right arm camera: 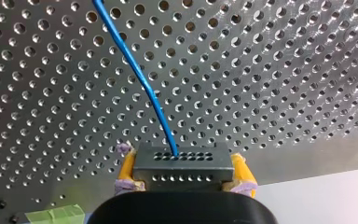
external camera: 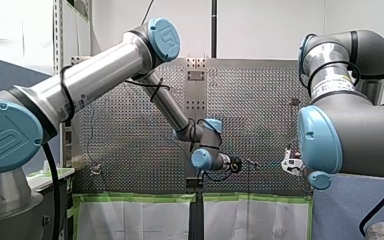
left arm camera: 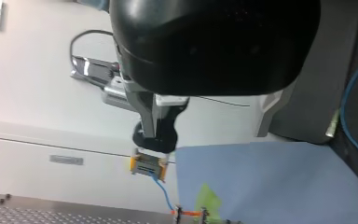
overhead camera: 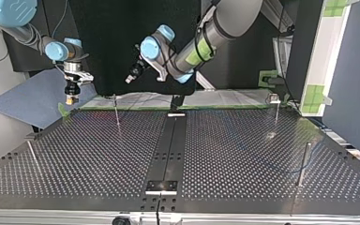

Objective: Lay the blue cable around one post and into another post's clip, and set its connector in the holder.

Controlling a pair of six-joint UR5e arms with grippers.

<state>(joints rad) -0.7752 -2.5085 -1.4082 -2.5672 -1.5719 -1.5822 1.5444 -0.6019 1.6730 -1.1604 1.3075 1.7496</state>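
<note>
My right gripper [right arm camera: 182,161] is shut on the dark connector [right arm camera: 182,171], its yellow pads against the connector's two sides. The blue cable [right arm camera: 135,65] leaves the connector's face and runs away over the perforated table. At the top view's left this gripper [overhead camera: 71,97] hangs above the table's far corner. The left wrist view shows the connector [left arm camera: 148,164] from the side, with the cable [left arm camera: 164,195] drooping below it. My left gripper [overhead camera: 129,78] hovers above the far edge near the middle, open and holding nothing. A thin post [overhead camera: 116,111] stands just under it.
More posts stand at the top view's far right [overhead camera: 276,108], near right [overhead camera: 302,165] and near left [overhead camera: 32,153]. A dark rail [overhead camera: 168,150] runs down the table's middle, with a white-edged bracket [overhead camera: 161,186] at its near end. A blue sheet [left arm camera: 270,182] lies beyond the table corner.
</note>
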